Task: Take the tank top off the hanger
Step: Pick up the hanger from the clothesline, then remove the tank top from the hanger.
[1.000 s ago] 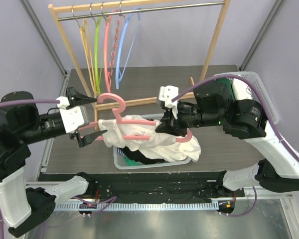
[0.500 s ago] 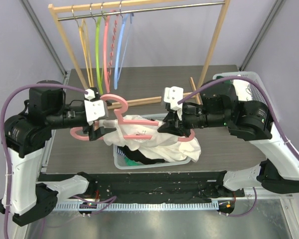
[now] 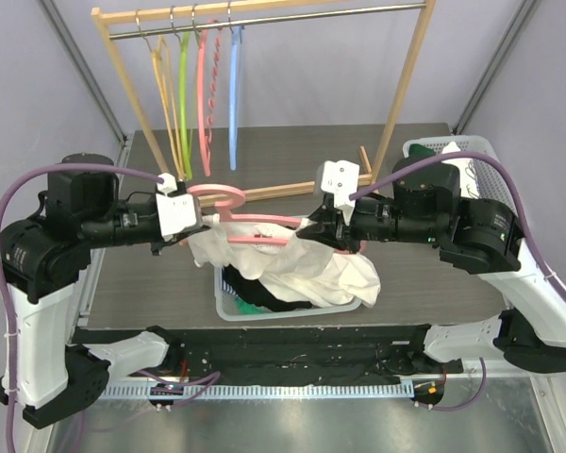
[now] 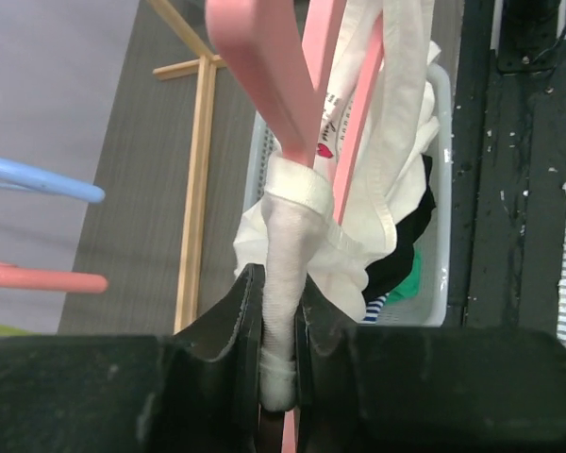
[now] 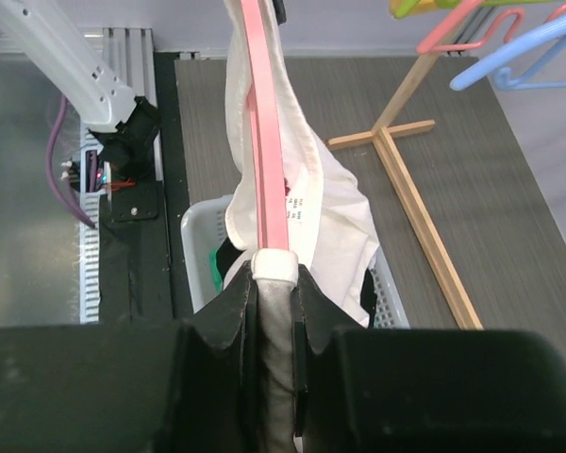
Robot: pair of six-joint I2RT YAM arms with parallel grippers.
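A pink hanger (image 3: 255, 219) hangs level between my two grippers above the basket. The white tank top (image 3: 307, 274) is draped from it and sags into the basket. My left gripper (image 3: 194, 229) is at the hanger's left end. In the left wrist view the left gripper (image 4: 278, 283) is shut on the tank top's white strap (image 4: 292, 217), which loops round the pink hanger (image 4: 264, 66). My right gripper (image 3: 313, 232) holds the hanger's right end. In the right wrist view the right gripper (image 5: 275, 278) is shut on the strap-covered hanger (image 5: 267, 142), and the tank top (image 5: 330, 212) hangs beside it.
A white basket (image 3: 228, 310) of dark and green clothes stands under the hanger. A wooden rack (image 3: 264, 14) at the back carries orange, green, pink and blue hangers (image 3: 234, 94); its base bar (image 3: 274, 192) lies just behind the grippers. Another white basket (image 3: 453, 151) stands at the right.
My left gripper swung in from the left and shut on the strap at the hanger's left end. The hanger now lies flatter. The right gripper kept its grip.
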